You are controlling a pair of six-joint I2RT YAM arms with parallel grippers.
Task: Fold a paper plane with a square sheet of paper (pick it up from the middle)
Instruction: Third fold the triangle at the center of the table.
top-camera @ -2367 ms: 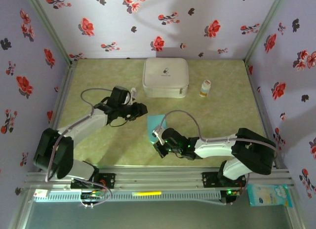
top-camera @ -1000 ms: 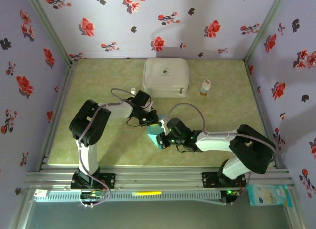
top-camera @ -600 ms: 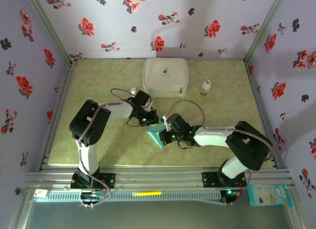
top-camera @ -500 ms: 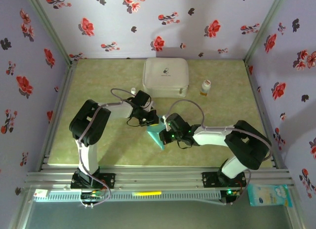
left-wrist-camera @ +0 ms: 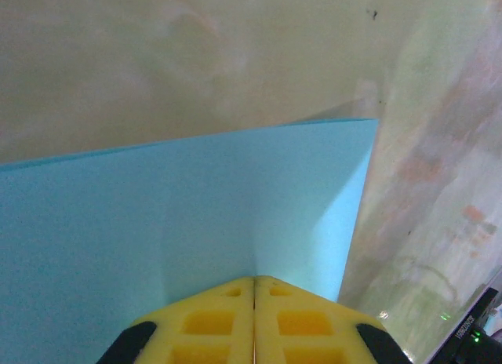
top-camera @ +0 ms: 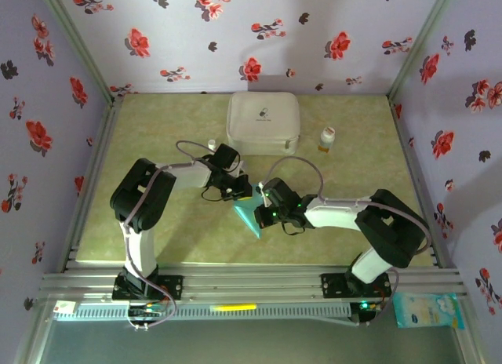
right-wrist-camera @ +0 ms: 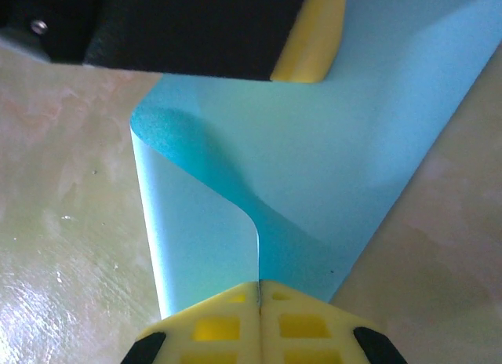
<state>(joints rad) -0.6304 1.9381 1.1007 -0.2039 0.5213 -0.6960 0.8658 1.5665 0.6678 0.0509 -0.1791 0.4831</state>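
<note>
The square sheet of paper (top-camera: 249,216), light blue-teal, lies mid-table between both grippers, partly folded into a triangular shape. My left gripper (top-camera: 241,193) is shut, its yellow tips (left-wrist-camera: 253,279) set down on the flat sheet (left-wrist-camera: 196,207) near its far edge. My right gripper (top-camera: 264,211) is shut on an edge of the sheet (right-wrist-camera: 353,144), lifting a flap that curls over the rest; its jaws (right-wrist-camera: 259,283) pinch that curled edge. A left fingertip (right-wrist-camera: 312,42) rests on the paper at the top of the right wrist view.
A white rounded case (top-camera: 263,122) stands at the back centre, with a small bottle (top-camera: 325,140) to its right. Flowered walls enclose the green tabletop (top-camera: 157,129) on three sides. The arms' cables loop above the paper.
The left arm came in from the left and set its tips on the sheet, then stayed still. The right gripper moved toward the back and slightly right, carrying the paper's edge over the sheet.
</note>
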